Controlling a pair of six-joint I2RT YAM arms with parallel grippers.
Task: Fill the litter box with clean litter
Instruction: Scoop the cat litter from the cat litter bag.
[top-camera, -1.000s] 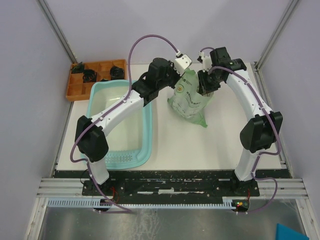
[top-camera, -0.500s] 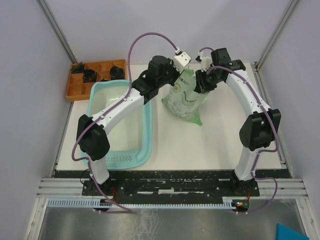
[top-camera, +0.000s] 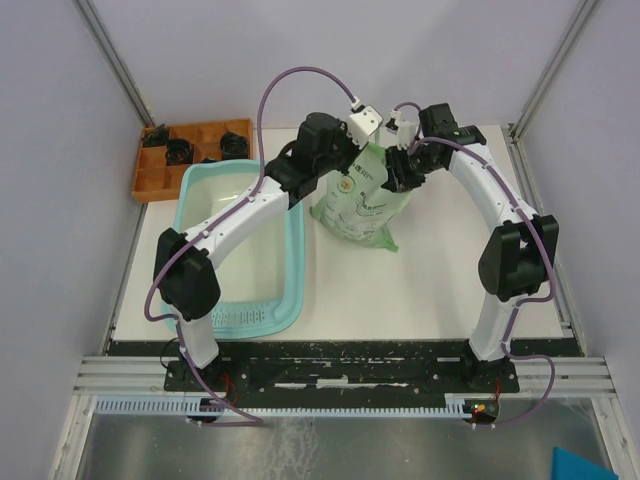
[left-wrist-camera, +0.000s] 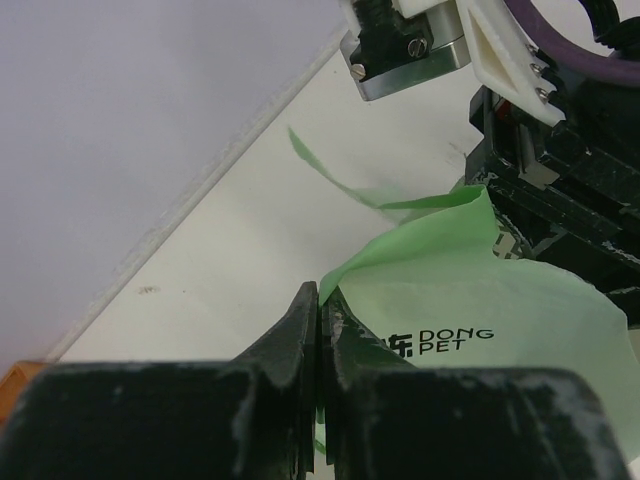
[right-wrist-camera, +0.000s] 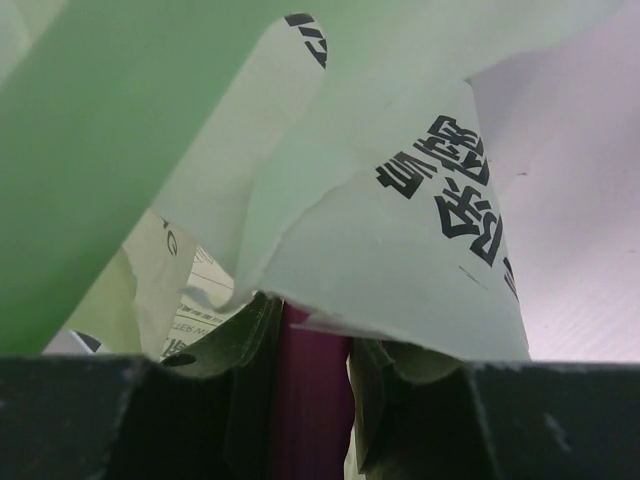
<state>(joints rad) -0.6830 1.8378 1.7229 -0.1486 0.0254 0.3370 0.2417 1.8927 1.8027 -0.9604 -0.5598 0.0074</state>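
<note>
Left gripper (left-wrist-camera: 318, 300) pinches the green Dong Pet bag (top-camera: 362, 200) top; right gripper holds a dark red object at the bag. The left arm crosses the teal litter box (top-camera: 297, 270) beside it. An orange tray (top-camera: 150, 185) sits upper left.

White table (top-camera: 420, 290), rectangular, at centre of the top view, with black base plate (top-camera: 340, 365) along lower edge.

Upper left corner: orange tray (top-camera: 150, 187), divided into compartments, with black parts (top-camera: 232, 143) in several.

Just below and right of tray, touching or nearly so: teal litter box (top-camera: 296, 262) with rounded corners and raised rim. Long axis up-down in frame, grate strip at lower end, right rim near table centre.

Centre, just right of litter box: pale green printed bag (top-camera: 362, 205), tilted, lower end down at table surface. Actual contact with surface not determinable.
</note>
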